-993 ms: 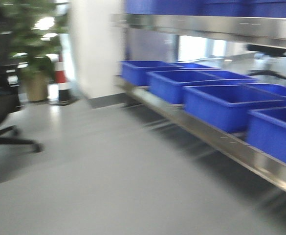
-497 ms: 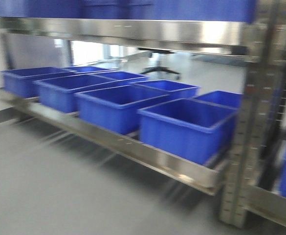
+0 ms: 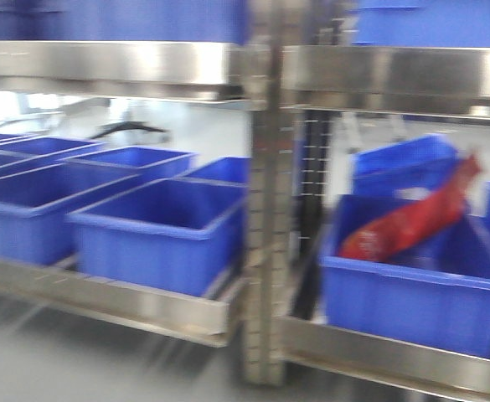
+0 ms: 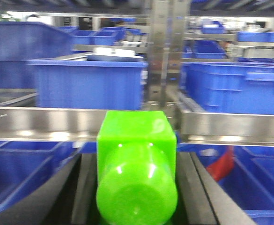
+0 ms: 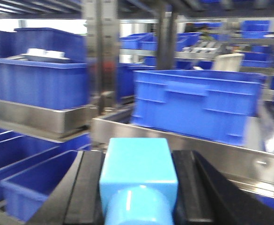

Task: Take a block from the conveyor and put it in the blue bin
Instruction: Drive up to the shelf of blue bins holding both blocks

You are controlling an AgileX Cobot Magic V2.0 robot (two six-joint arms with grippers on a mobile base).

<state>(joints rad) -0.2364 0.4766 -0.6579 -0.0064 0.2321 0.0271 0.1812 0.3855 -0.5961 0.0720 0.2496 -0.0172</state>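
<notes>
Green, glossy, the left block (image 4: 137, 164) sits clamped in our left jaws; the light-blue block (image 5: 137, 180) sits clamped in our right jaws. Grabbing looks done. No conveyor shows. Placing remains: the blue bins (image 3: 144, 251) stand on the steel shelf (image 3: 102, 295) ahead.

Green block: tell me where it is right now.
In the left wrist view, the green block sits bottom centre, held by the left gripper, in front of the steel shelf rail and a blue bin.
</notes>
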